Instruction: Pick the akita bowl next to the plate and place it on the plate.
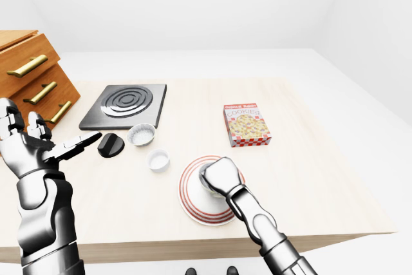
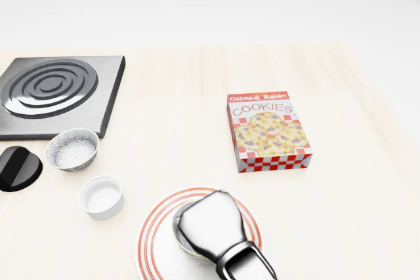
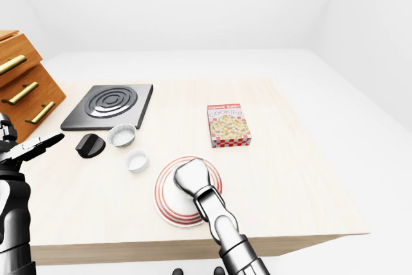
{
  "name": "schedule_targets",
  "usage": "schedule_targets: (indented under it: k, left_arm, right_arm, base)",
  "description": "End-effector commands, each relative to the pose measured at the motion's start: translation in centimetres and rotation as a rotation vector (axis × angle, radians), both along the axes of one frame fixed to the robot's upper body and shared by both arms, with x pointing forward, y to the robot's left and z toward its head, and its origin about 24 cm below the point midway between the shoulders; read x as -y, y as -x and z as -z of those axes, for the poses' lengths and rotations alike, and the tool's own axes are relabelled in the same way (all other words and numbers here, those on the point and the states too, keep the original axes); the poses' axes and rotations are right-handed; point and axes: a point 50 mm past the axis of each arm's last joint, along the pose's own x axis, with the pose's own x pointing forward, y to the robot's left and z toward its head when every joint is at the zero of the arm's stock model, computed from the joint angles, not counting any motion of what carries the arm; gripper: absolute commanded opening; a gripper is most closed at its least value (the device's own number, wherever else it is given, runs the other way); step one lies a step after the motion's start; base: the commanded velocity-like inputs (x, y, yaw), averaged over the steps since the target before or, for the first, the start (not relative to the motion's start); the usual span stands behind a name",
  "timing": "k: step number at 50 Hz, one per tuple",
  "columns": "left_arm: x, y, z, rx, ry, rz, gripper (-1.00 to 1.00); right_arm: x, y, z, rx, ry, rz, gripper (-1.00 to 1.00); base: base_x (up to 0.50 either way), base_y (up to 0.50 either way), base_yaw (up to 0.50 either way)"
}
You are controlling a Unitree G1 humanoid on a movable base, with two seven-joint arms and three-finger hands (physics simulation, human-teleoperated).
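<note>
Risk: akita bowl (image 2: 178,231) tips off plate (image 2: 148,240) if right hand (image 2: 213,224) drags on release | grip hidden, cannot tell | left hand (image 1: 29,151) splayed open

- A pale wooden table (image 1: 309,178) is seen beneath the right hand (image 1: 222,175), evenly and softly lit.
- A wooden drawer chest (image 1: 26,49) with brass handles (image 1: 28,66) is placed far to that hand's left.
- White walls (image 1: 193,4) and a white floor (image 1: 364,104) are shown beyond the table.
</note>
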Motion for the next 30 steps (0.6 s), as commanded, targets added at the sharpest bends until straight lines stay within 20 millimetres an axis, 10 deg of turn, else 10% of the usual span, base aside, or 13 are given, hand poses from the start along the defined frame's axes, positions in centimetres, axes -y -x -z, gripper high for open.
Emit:
schedule_targets:
  k: [1,19,30]
  left_arm:
    - [0.0,0.0,0.1,-0.003,0.002,-0.001,1.00]
    - [-0.1,0.0,-0.1,0.003,0.003,-0.004,1.00]
    - [0.1,-0.3,0.3,-0.009,0.013,0.001,1.00]
  right_arm:
    - [-0.1,0.0,-0.5,0.002,-0.033,0.002,1.00]
    - [1.0,0.7,-2.9,-0.036,-0.029,0.043,1.00]
    - [6.9,3.8,-10.4,-0.109,-0.140,0.159,1.00]
  base:
    - [0.00,0.00,0.00]
    - [0.00,0.00,0.00]
    - [0.00,0.00,0.00]
